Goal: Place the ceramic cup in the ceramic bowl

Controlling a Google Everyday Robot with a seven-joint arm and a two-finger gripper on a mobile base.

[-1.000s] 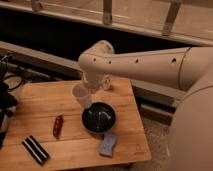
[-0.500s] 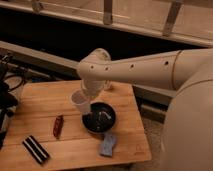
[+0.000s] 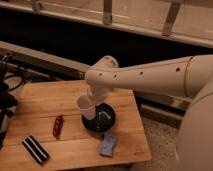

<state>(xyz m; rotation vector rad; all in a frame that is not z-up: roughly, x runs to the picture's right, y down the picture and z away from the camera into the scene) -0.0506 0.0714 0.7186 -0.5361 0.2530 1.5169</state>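
Nearest the front edge of the wooden table (image 3: 45, 97), a black-and-white striped block (image 3: 35, 149) lay at the left, and a blue-grey sponge (image 3: 107, 144) sat to the right, just in front of the ceramic bowl (image 3: 106, 120). A little further back, a small reddish-brown object (image 3: 58, 126) lay on the wood, well left of the bowl.

The black bowl stood upright on the table's right half. And there was the ceramic cup (image 3: 85, 106), off the table and right at the bowl's left rim! It was tilted: its mouth faced up and to the left, its base pointed down and right towards the bowl, so its long axis leaned. Whether the base touched the bowl could not be told.

The gripper (image 3: 93, 101) was clamped on the cup from the right and above, over the bowl. Nothing stood between cup and bowl.

Behind, the white arm (image 3: 145, 75) reached in from the right. Dark cables (image 3: 7, 95) crowded the table's left end.
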